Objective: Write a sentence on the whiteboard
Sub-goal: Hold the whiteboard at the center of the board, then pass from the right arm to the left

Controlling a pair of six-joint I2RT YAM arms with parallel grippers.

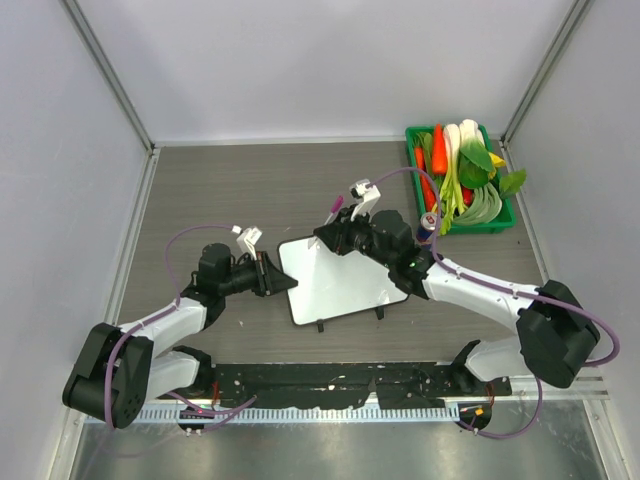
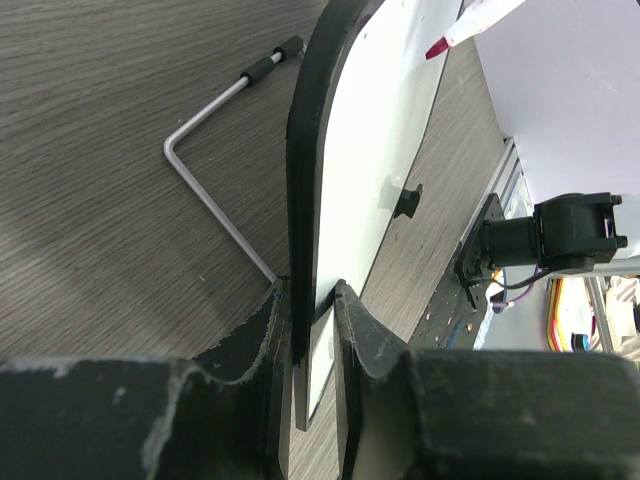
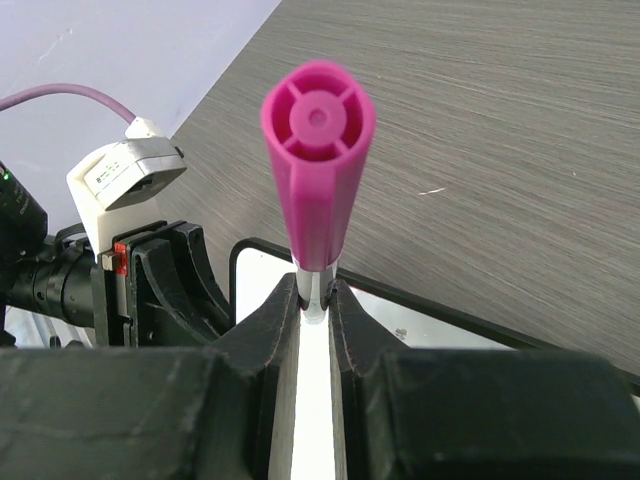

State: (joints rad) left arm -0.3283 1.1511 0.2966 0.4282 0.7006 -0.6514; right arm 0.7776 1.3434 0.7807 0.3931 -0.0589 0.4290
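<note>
Wood-grain grey table (image 1: 230, 185) (pale walls (image 1: 300, 60) around) bears the whiteboard (image 1: 340, 285).

**A Robot Test Cell in a Lab**

This is a lab bench boxed in for robot trials. Plain white walls (image 1: 300, 60) and metal posts (image 1: 110, 75) fence a grey wood-grain table (image 1: 250, 185). Two robot arms (image 1: 170, 320) are bolted to a black rail (image 1: 330, 378), purple cables (image 1: 205, 228) trailing, with a green tray (image 1: 480, 229) of vegetables (image 1: 470, 165) in one corner.
</note>
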